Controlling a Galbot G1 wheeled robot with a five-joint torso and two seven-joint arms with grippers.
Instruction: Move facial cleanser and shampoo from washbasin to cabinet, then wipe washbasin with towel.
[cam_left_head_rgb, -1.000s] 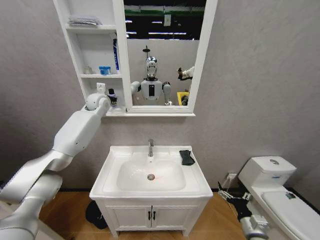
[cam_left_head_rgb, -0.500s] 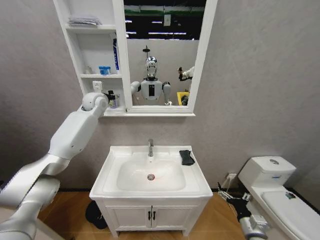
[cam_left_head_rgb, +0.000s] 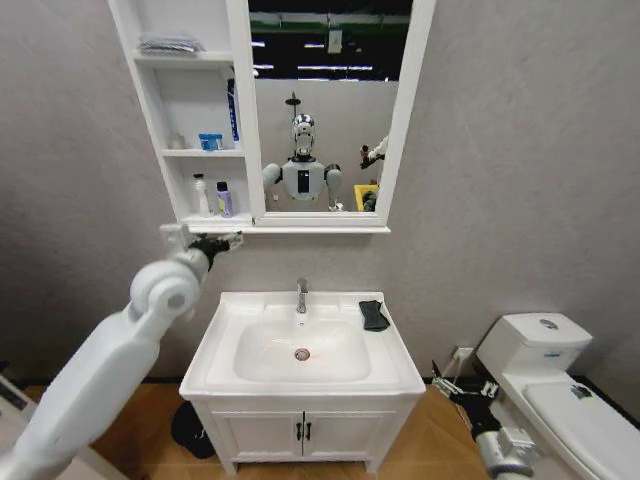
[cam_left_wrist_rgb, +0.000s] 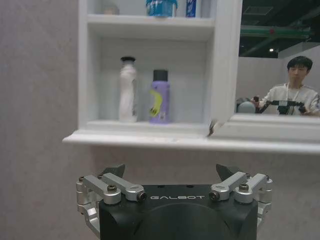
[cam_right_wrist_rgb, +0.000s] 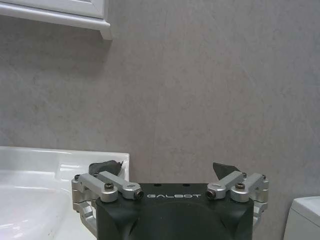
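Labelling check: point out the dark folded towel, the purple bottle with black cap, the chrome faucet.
dark folded towel (cam_left_head_rgb: 374, 315), head view, cloth's middle
purple bottle with black cap (cam_left_wrist_rgb: 160, 100), left wrist view, body
chrome faucet (cam_left_head_rgb: 301, 295), head view, upright stem

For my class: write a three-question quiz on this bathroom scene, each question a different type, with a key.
1. True or false: the towel lies in the washbasin bowl.
2. Multiple choice: the two bottles stand on the cabinet's A) top shelf B) middle shelf C) bottom shelf.
3. Fill in: the left gripper is open and holds ____.

Key:
1. False; it lies on the rim, right of the faucet.
2. C
3. nothing
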